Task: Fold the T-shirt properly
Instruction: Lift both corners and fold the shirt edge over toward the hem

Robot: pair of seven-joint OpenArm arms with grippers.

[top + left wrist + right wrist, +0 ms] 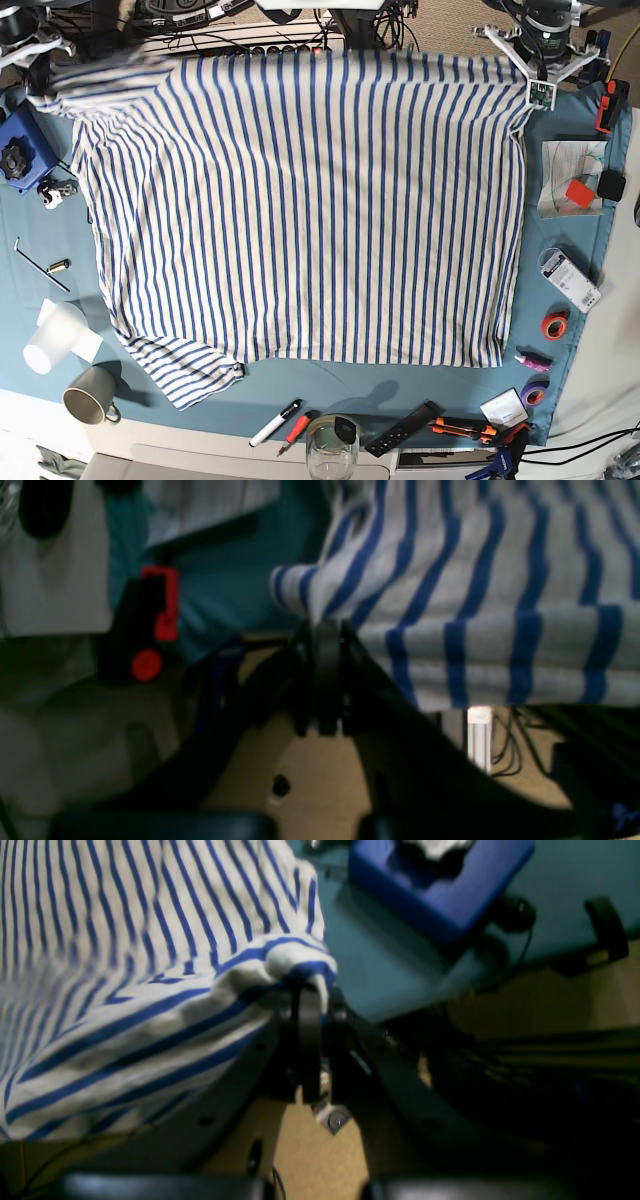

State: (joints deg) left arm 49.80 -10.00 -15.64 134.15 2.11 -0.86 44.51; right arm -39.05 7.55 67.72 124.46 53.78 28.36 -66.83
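At the table's far edge, two tools, left (325,630) and right (310,990), each clench one T-shirt (300,200).

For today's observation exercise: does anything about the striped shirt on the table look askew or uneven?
Yes. The white, blue-striped cloth T-shirt lies mostly flat on the teal table cloth, but the short sleeve at its lower left corner is crumpled and folded over, while the far edge is pinched up at both corners by the left gripper and right gripper.
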